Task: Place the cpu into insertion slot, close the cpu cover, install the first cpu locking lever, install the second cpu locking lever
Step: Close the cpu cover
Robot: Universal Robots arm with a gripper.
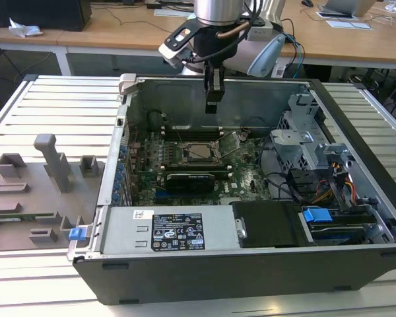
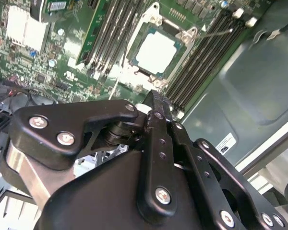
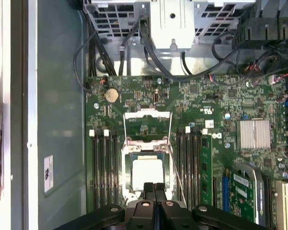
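Note:
The cpu lies flat in the insertion slot, silvery top up, also seen in the second wrist view and as a small square mid-board in the exterior view. The cpu cover appears flipped open beyond the socket, with green board showing through its opening. A thin wire locking lever slants free beside the socket. My gripper hangs above the socket with its black fingers pressed together and nothing between them; the fingertips sit just over the cpu's edge, and they show again in the second wrist view.
The open computer case lies on a slatted table. Memory slots flank the socket, and a black card lies nearer the case's front. A drive cage and cables fill the exterior view's right. A grey fixture tray sits on that view's left.

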